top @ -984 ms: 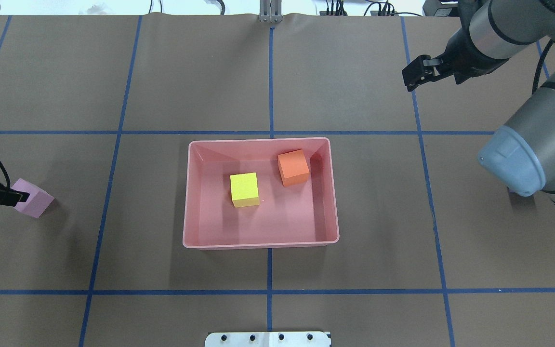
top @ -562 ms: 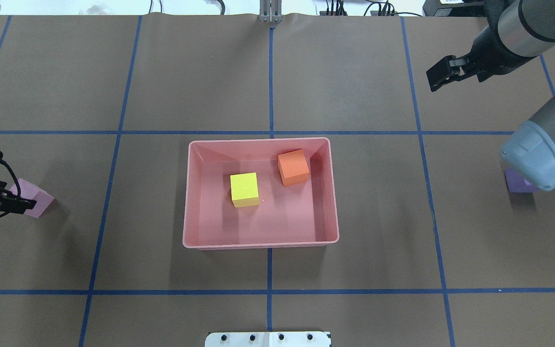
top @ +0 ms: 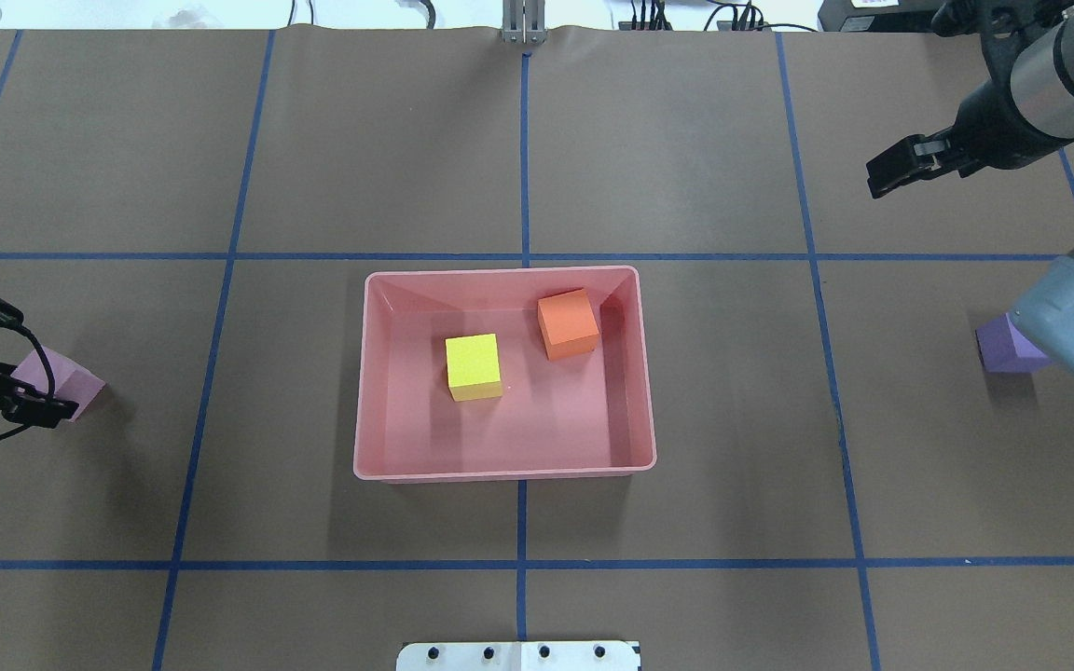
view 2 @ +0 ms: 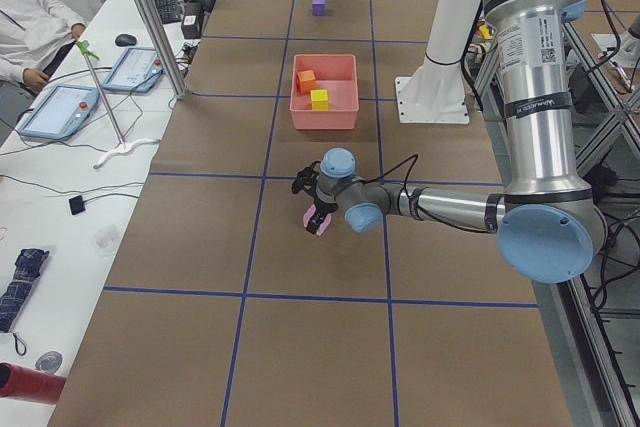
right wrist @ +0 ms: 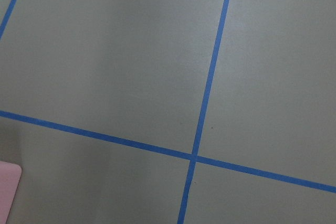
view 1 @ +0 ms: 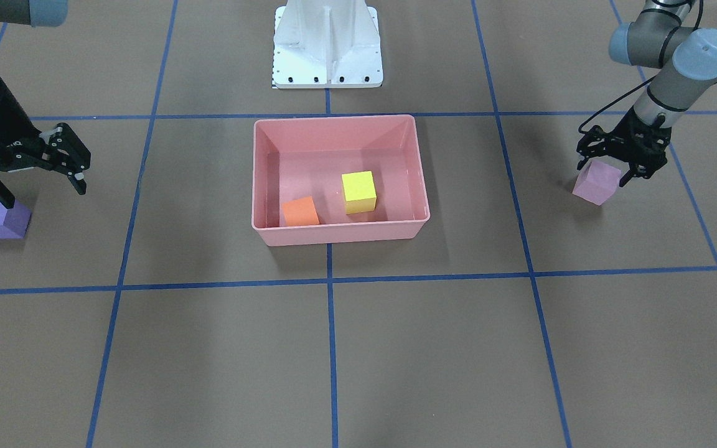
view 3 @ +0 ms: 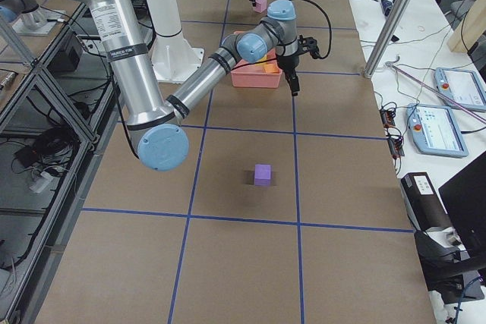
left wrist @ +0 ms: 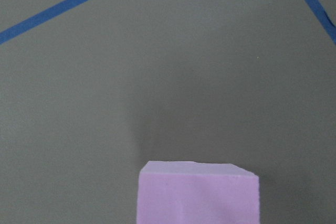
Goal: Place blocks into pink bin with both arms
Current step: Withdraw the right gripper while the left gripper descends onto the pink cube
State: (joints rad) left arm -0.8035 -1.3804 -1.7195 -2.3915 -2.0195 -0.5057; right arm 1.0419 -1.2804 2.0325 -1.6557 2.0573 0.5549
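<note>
Blocks half binned: yellow (top: pixel 473 363) and orange (top: pixel 568 321) inside pink bin (top: pixel 500 475), pink-lilac (top: pixel 73 378) on bin's left straddled by spread, unclamped left gripper (view 1: pixel 604 173), purple (top: pixel 998 347) on bin's right untouched, right gripper (view 1: pixel 43 193) wide open, empty, raised on that side.

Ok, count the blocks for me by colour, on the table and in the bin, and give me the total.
Orange block: 1
Yellow block: 1
Light pink-lilac block: 1
Purple block: 1
Total: 4 blocks
</note>
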